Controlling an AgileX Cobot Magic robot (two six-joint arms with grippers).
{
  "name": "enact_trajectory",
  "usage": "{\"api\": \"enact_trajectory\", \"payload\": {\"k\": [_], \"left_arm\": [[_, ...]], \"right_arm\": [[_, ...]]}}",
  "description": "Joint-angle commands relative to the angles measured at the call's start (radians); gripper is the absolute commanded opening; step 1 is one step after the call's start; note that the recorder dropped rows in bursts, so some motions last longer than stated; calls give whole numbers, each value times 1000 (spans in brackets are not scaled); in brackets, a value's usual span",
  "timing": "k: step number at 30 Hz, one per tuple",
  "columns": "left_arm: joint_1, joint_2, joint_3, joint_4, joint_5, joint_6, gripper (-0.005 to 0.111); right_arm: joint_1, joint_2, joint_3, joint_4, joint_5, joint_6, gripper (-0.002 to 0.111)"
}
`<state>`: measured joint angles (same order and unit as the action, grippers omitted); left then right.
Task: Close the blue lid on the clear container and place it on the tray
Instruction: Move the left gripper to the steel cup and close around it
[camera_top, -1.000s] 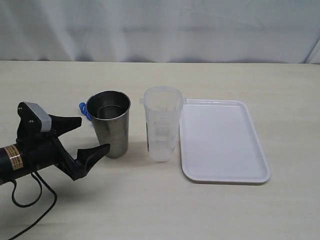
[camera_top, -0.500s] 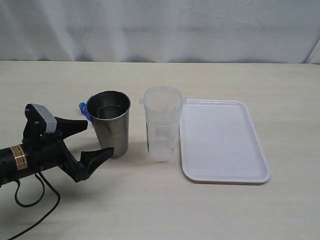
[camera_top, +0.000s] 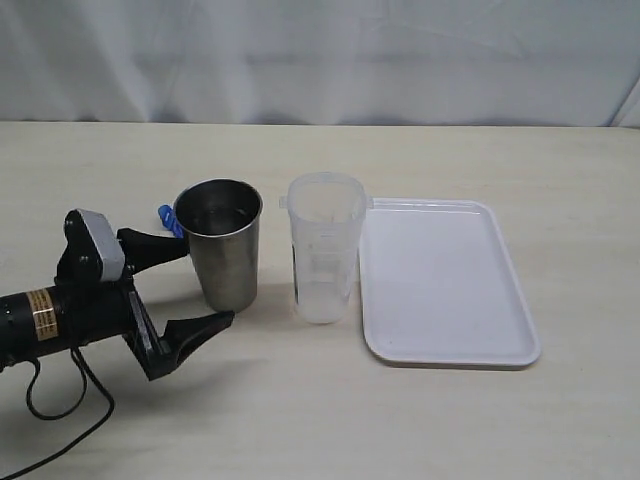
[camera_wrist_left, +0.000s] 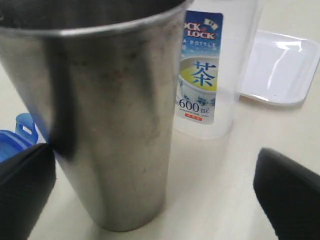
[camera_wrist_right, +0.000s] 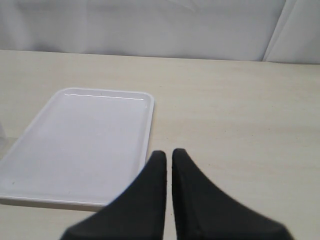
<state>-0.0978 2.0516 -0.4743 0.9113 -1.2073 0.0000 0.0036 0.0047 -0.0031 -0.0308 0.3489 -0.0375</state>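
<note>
- The left claw (camera_top: 208, 284) lies low over the table (camera_top: 400, 420) with its two black fingers wide apart. The steel cup (camera_top: 225, 250) stands between them, nearer one finger, and nothing is clamped.
- In the left wrist view only the blurred tips of those fingers show at the edges. Whether the nearer one touches the cup wall I cannot tell.
- The blue lid (camera_top: 165, 220) is mostly hidden. From outside it is only a small blue sliver behind the cup and the upper finger. In the left wrist view a flap and part of its rim (camera_wrist_left: 15, 137) show beside the cup, and the rest is cut off.
- The clear container (camera_top: 325, 250) stands upright and open-topped on the table, between the cup and the tray (camera_top: 450, 285). It is just beside the tray's edge, and whether they touch is unclear.
- In the left wrist view the container's top is out of frame and the cup covers one edge of its label (camera_wrist_left: 200, 65).
- The tray lies flat with nothing on it.
- The right claw (camera_wrist_right: 168, 154) appears only in its own wrist view. Its fingers are pressed together with nothing between them, held above the table beside the tray's corner.
- The left arm and its cable run off the picture's edge.
</note>
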Motion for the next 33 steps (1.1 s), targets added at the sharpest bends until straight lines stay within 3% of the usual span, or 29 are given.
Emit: {"api": "enact_trajectory", "payload": {"k": [1, 22, 33], "left_arm": [[-8, -2, -41, 23, -14, 16, 105], [-8, 3, -168, -23, -14, -108, 105], [-78, 77, -217, -58, -14, -100, 105]], "right_arm": [[-4, -5, 3, 1, -6, 1, 4], [-4, -5, 3, 1, -6, 1, 4], [-4, -5, 3, 1, -6, 1, 4]]}}
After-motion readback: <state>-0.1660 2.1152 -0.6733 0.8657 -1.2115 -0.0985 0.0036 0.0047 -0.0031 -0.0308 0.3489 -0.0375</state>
